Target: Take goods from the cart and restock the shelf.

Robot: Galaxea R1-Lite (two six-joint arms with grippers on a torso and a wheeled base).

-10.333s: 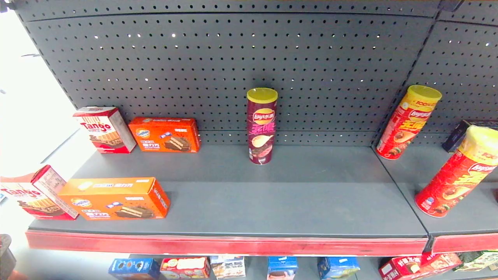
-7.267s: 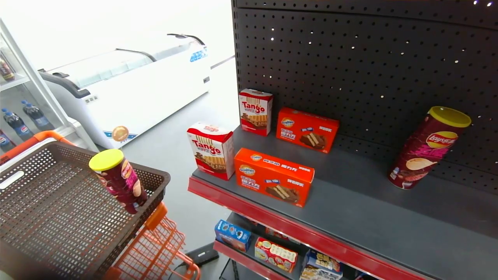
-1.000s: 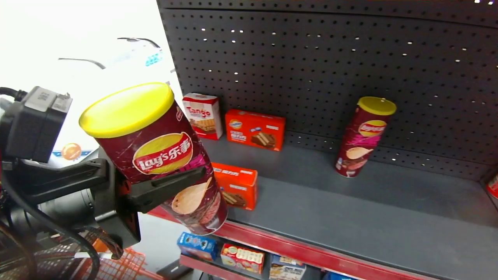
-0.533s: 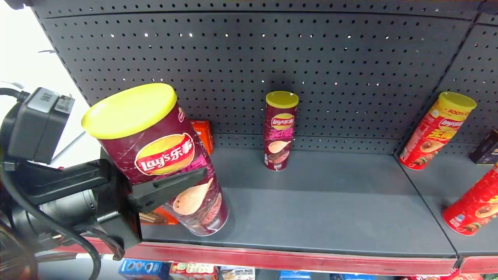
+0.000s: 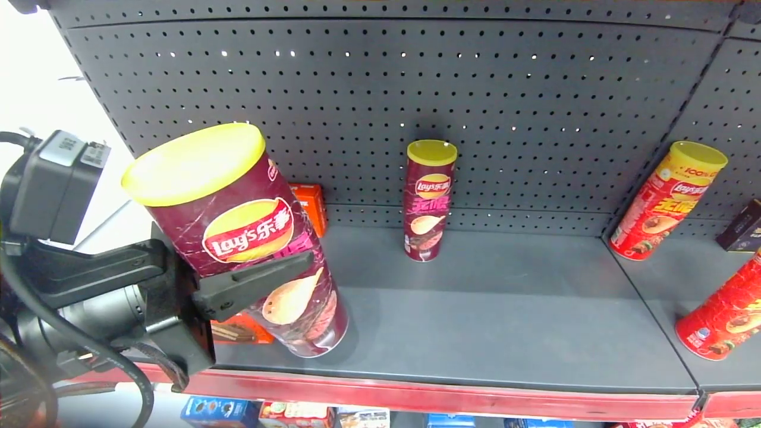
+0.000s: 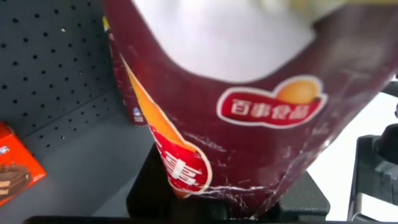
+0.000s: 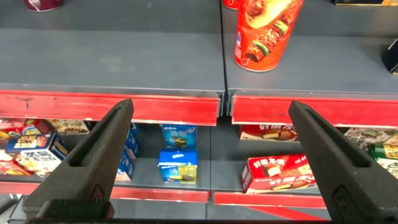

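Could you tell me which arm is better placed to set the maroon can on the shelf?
Left: the left tool grips the maroon can at the shelf; the right tool is open and empty.

Dark grey shelf (image 5: 487, 321), red front lip (image 5: 416, 395), pegboard back (image 5: 380, 101). On the deck: back maroon can (image 5: 430, 202) upright at 12 o'clock near the pegboard; rear orange box (image 5: 313, 208) at 10 o'clock and front orange box (image 5: 238, 331) at 8 o'clock, both partly hidden. Gripped maroon can (image 5: 238, 238) at 7 o'clock, base at deck level, contact unclear. Adjoining right section: rear red can (image 5: 666, 202) at 2 o'clock, front red can (image 5: 716, 318) at 4 o'clock, dark box (image 5: 740, 226) at 3 o'clock.
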